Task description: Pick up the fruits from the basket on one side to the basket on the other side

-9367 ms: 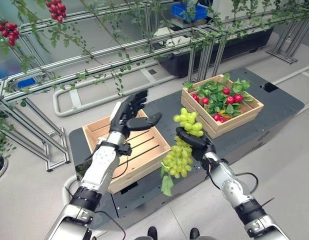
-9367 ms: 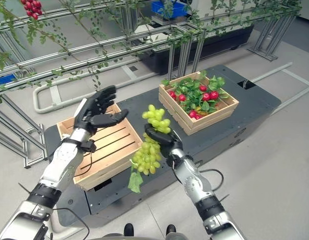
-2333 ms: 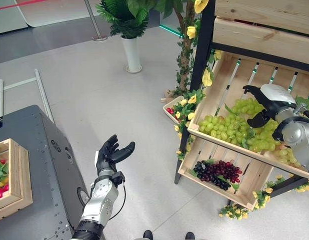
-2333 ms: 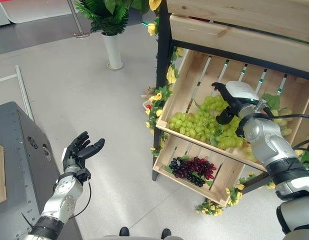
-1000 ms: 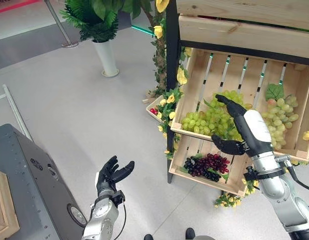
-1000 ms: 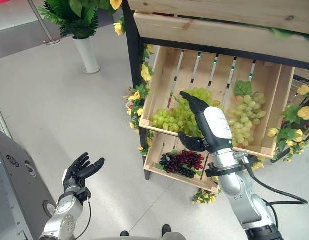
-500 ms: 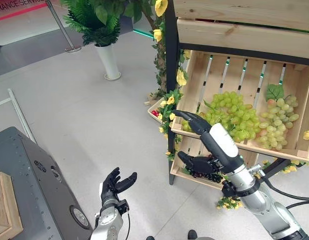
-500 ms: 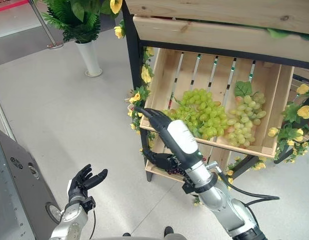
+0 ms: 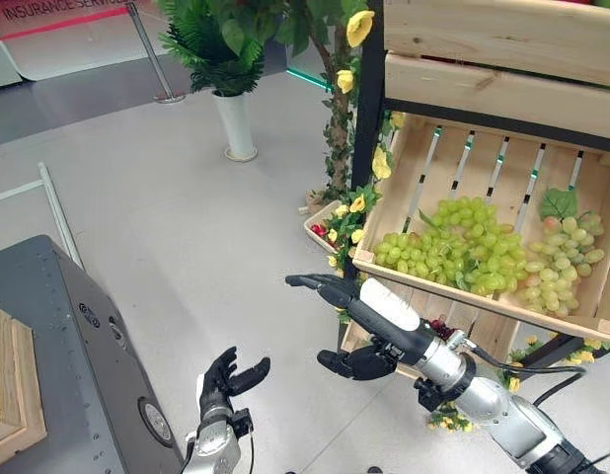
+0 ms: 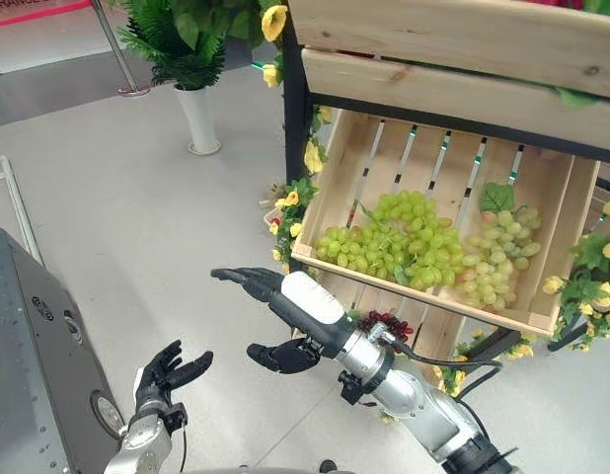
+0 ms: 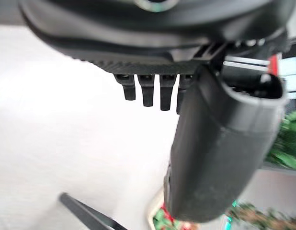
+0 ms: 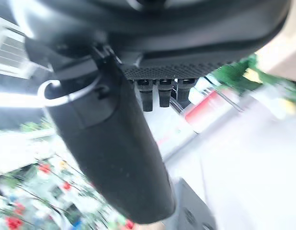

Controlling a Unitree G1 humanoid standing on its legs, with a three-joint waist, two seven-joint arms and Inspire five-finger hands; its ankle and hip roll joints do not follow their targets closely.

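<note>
A big bunch of green grapes lies in the tilted wooden crate of a flower-trimmed stand, beside a paler bunch. My right hand hovers over the floor to the left of that crate, below its front edge. It is open, fingers stretched out, thumb spread below, nothing in it. In its wrist view the thumb stands away from straight fingers. My left hand is low over the floor, open and empty, as its thumb also shows.
Dark purple grapes lie in a lower crate under the green ones. A grey cart stands at the left and bears a wooden crate. A potted plant and a barrier post stand farther back on the floor.
My right hand has drawn back from the crate front, moving left over the floor, now open and empty after letting go of the green grapes. The green grapes are in the crate. The camera has shifted slightly.
</note>
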